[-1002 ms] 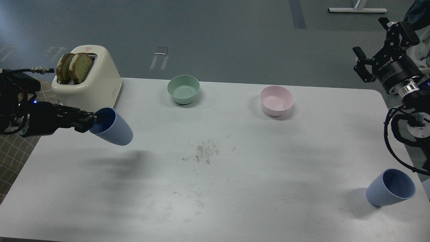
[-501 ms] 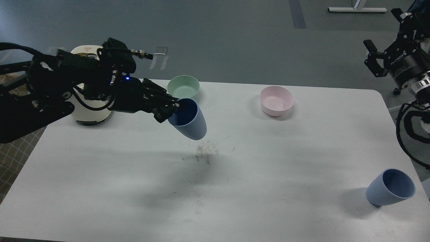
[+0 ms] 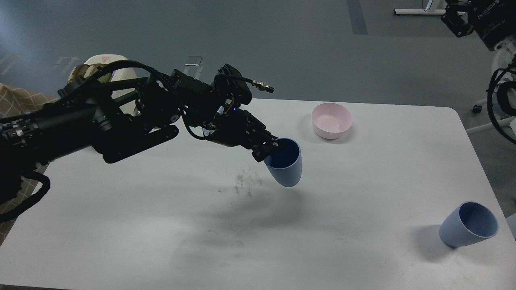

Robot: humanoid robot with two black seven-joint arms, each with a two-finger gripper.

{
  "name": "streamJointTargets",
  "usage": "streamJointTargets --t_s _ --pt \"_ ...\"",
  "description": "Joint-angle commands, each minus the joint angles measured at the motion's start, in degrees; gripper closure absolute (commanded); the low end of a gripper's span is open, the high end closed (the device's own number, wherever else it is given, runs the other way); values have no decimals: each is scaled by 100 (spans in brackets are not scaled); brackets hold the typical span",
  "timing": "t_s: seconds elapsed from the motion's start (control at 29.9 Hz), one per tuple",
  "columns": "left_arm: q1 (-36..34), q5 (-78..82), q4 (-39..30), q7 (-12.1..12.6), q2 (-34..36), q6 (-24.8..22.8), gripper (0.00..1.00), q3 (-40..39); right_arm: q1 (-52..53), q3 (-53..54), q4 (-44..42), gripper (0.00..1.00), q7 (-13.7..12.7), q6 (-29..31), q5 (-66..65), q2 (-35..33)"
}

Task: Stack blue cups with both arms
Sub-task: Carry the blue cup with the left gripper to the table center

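My left arm reaches in from the left across the middle of the table. My left gripper [image 3: 269, 150] is shut on the rim of one blue cup [image 3: 287, 167] and holds it tilted above the table, its mouth facing up and toward me. The second blue cup [image 3: 469, 224] stands on the table near the front right corner, apart from both grippers. My right gripper [image 3: 455, 21] is high at the top right edge, off the table. It is mostly cut off by the frame, so its fingers cannot be told apart.
A pale pink bowl [image 3: 331, 120] stands at the back of the white table [image 3: 363, 193], right of the held cup. A cream toaster [image 3: 117, 68] at the back left is mostly hidden by my left arm. Dark crumbs [image 3: 246, 182] lie mid-table.
My left arm has carried the blue cup rightward from the toaster side to the table's middle. My right gripper has risen toward the top right corner. The green bowl is now hidden behind my arm.
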Motion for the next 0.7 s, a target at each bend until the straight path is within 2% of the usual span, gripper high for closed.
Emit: streamJointTargets --t_s 0.0,0.4,0.67 --pt "-68 198 438 0 -370 -2 100 343 406 -388 -8 0 4 0 2 164" --pt "-156 189 808 0 -836 -2 100 958 495 -493 -70 0 4 0 -6 296" --pt "-77 163 817 0 -863 -2 100 967 468 -564 -70 0 4 0 2 287"
